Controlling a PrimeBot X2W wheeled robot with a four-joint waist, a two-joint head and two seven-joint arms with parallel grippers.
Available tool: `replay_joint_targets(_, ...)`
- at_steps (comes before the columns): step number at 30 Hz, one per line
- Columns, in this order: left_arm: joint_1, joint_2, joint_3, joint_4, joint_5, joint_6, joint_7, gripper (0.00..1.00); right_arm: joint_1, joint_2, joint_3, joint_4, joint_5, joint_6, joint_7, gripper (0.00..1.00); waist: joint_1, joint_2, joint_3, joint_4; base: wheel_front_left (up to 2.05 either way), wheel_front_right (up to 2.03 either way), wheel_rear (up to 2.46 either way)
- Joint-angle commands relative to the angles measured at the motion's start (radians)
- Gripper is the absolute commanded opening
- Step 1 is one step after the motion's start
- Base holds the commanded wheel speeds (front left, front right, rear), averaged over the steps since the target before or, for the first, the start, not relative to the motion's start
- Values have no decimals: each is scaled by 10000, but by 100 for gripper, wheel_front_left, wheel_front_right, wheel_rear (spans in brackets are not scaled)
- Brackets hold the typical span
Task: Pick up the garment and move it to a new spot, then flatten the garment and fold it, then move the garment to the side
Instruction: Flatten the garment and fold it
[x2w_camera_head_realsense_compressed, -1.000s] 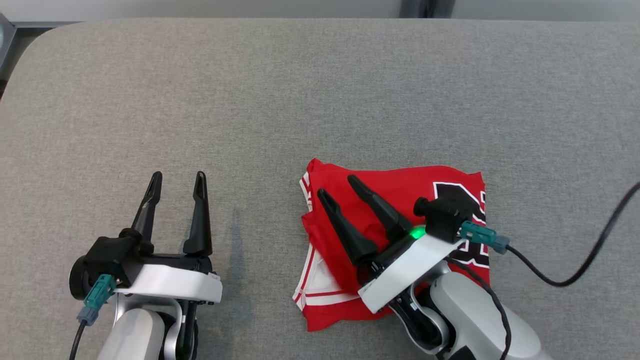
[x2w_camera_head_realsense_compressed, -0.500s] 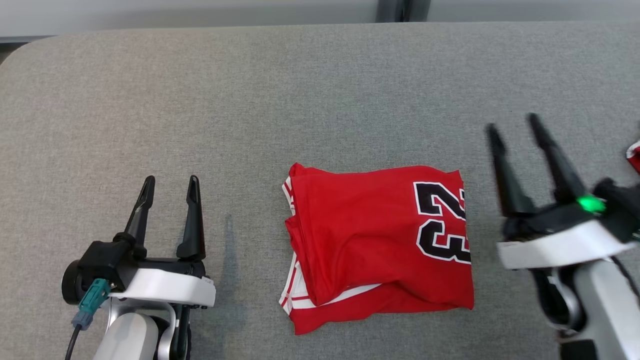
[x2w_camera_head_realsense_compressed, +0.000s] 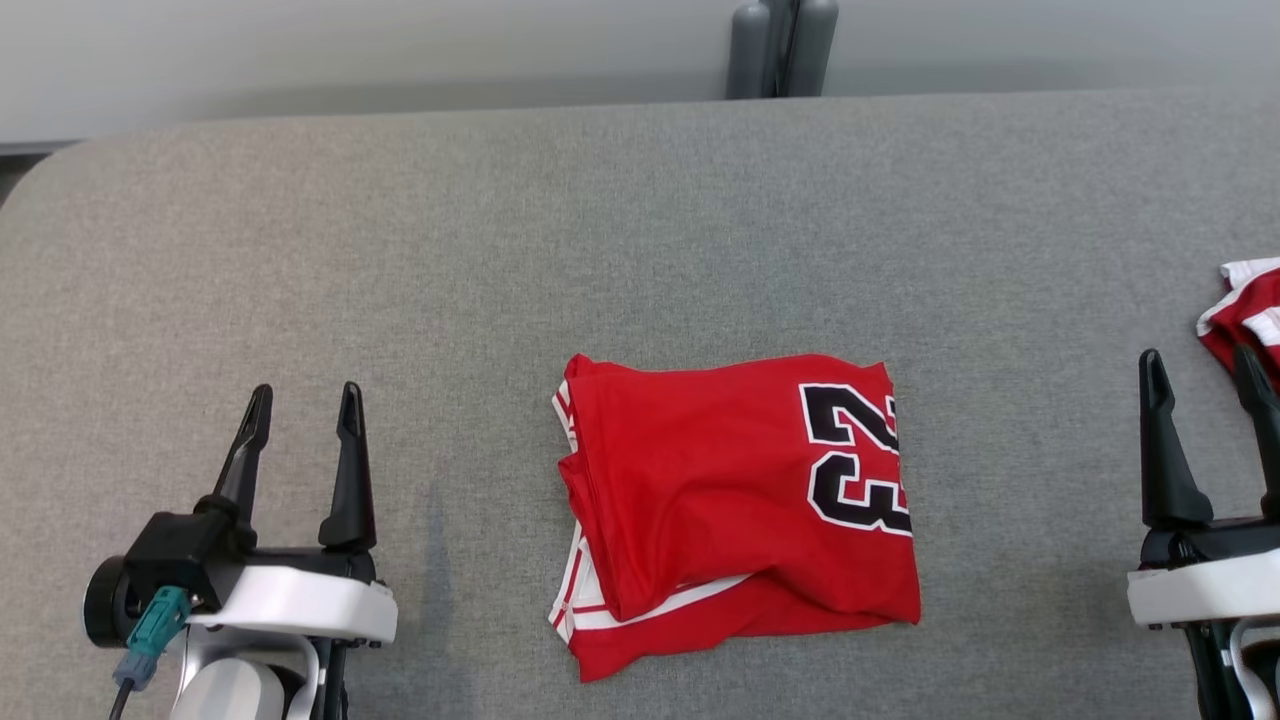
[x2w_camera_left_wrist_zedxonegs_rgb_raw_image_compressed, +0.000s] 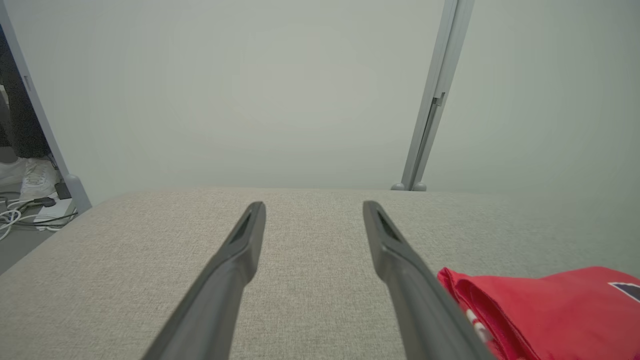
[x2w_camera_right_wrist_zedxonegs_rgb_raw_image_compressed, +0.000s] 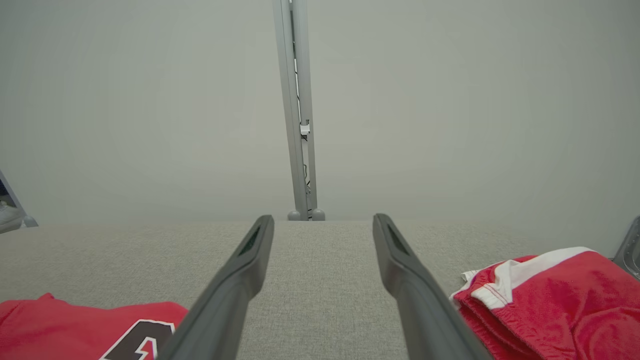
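Observation:
The garment (x2w_camera_head_realsense_compressed: 735, 505), a red jersey with white trim and a black number, lies folded into a rough rectangle on the grey padded table (x2w_camera_head_realsense_compressed: 640, 230). Its edge shows at the lower right of the left wrist view (x2w_camera_left_wrist_zedxonegs_rgb_raw_image_compressed: 550, 315) and at the lower left of the right wrist view (x2w_camera_right_wrist_zedxonegs_rgb_raw_image_compressed: 90, 325). My left gripper (x2w_camera_head_realsense_compressed: 300, 405) rests open at the lower left, well apart from the garment, with nothing between its fingers (x2w_camera_left_wrist_zedxonegs_rgb_raw_image_compressed: 312, 215). At the far right my right gripper (x2w_camera_head_realsense_compressed: 1200, 370) stands open and empty (x2w_camera_right_wrist_zedxonegs_rgb_raw_image_compressed: 322, 227), clear of the garment.
A second red and white piece of clothing (x2w_camera_head_realsense_compressed: 1245, 310) lies at the table's right edge, just beyond my right gripper (x2w_camera_right_wrist_zedxonegs_rgb_raw_image_compressed: 550, 300). A grey post (x2w_camera_head_realsense_compressed: 780, 45) stands behind the far edge. Cables and shoes lie on the floor past the left edge (x2w_camera_left_wrist_zedxonegs_rgb_raw_image_compressed: 30, 200).
My right gripper has come off the folded garment and swung out to the far right, staying open. The head view has shifted, so the table sits lower. The left arm has kept its place.

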Motion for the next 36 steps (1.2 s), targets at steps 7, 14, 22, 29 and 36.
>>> replay_joint_targets(7,626,307,3,-163,76,140,247,100,629,103,6,-102,66,5,300,100,0,0,-793,-56,0,0,0)
replay_joint_targets(14,1260,471,-34,-369,-37,207,562,100,1179,162,154,-103,100,5,518,100,0,0,-1380,-24,0,0,0)
replay_joint_targets(22,1898,603,-112,-561,-132,268,812,100,1804,257,124,-238,16,5,705,100,0,0,-1980,7,0,0,0)
replay_joint_targets(29,2244,669,-184,-677,-193,325,947,100,2195,283,46,-576,-107,5,1005,100,0,0,-2233,15,0,0,0)
replay_joint_targets(36,2236,699,-246,-648,-248,327,982,100,2265,287,-11,-757,-109,5,1126,100,0,0,-2242,-18,0,0,0)
